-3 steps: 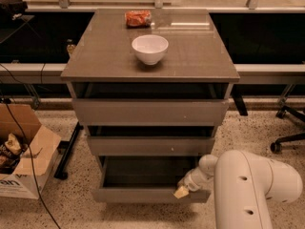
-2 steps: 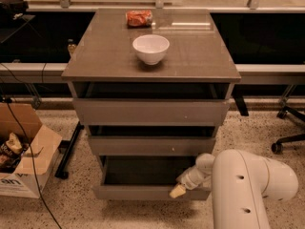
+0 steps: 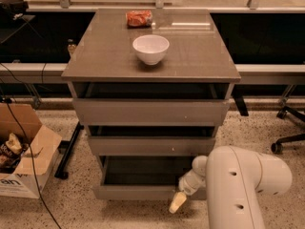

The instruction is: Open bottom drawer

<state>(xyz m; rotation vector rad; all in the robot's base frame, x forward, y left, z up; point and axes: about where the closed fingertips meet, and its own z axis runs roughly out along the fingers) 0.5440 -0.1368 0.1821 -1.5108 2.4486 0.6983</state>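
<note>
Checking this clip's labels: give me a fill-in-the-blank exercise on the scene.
The gripper is at the front of the pulled-out bottom drawer, lowest of ___ drawers.
On the cabinet top sits a white ___.
An open ___ box stands on the floor.
Missing: three; bowl; cardboard.

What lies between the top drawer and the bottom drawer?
The middle drawer, in the camera view; the gripper hangs at the front of the bottom drawer.

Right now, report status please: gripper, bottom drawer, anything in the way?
Gripper low at the bottom drawer front, right part. Drawer partly out, tray showing. Cardboard box on floor at left, apart from it.
</note>
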